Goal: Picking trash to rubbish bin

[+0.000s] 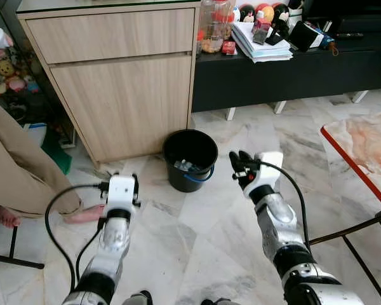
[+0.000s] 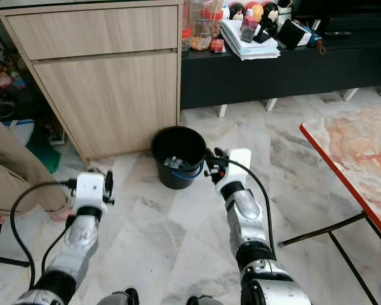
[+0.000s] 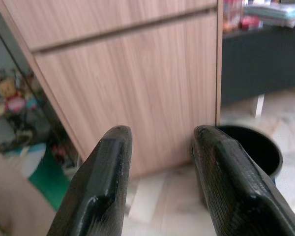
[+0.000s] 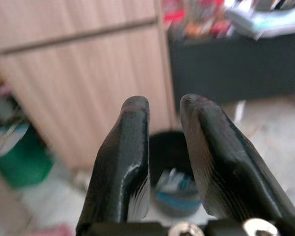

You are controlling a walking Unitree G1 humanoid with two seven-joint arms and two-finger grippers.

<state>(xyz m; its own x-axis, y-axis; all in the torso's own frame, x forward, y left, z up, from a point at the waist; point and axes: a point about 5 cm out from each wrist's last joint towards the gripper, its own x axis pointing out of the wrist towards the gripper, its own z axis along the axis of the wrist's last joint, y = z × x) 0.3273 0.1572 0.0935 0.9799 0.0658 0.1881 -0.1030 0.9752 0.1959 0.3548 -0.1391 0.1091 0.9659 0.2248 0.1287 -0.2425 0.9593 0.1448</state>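
**Both grippers empty near the bin**

I have the black rubbish bin standing on the marble floor, just beside the corner of the light wood cabinet. Inside it I can see some trash, pale wrappers lying at the bottom.

My right gripper hangs just to the right of the bin's rim, near it but not touching. In the right wrist view its two black fingers stand a narrow gap apart with nothing between them, and the bin sits beyond their tips. My left gripper is lower and to the left of the bin, over the floor in front of the cabinet. Its fingers are spread wide and carry nothing; the bin shows past one of them.

A person in beige trousers stands at my left, one bare foot near the left gripper. A red-edged marble table is at my right. I cannot read any labels or writing; everything on the dark bench is too small.
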